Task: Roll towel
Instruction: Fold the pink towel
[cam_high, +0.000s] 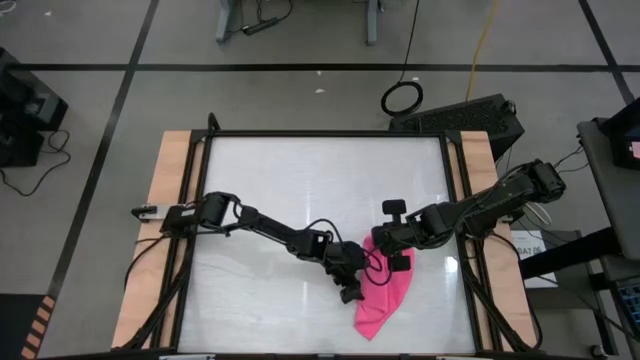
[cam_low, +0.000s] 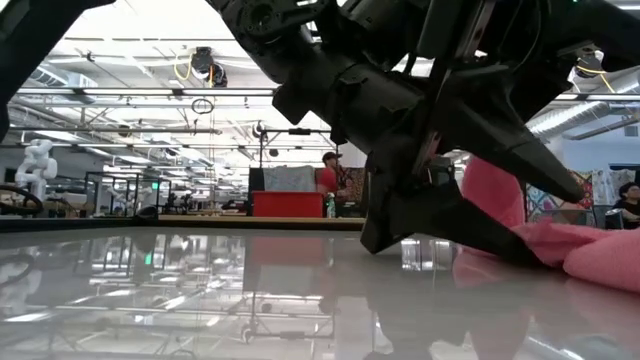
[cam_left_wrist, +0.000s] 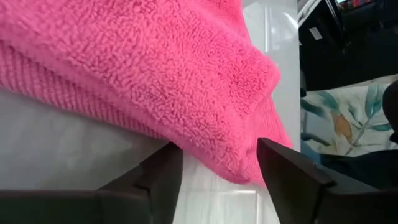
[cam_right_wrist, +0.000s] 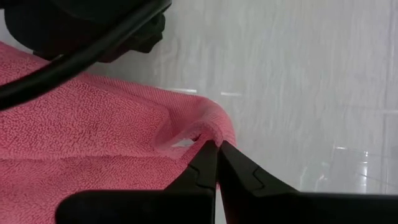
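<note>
Left gripper (cam_left_wrist: 217, 163) fingers gape empty beside the towel (cam_high: 385, 292) at counter (cam_high: 300, 180) six o'clock; right gripper (cam_right_wrist: 217, 158) pinches its edge; the fold could slump loose.

a glossy white table (cam_high: 300, 190) with wooden side strips carries a crumpled pink towel (cam_high: 385, 300).

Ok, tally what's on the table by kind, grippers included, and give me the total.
Pink towel: 1
Robot grippers: 2, the left gripper open at the towel's edge, the right gripper shut on a towel fold
Total: 3
</note>
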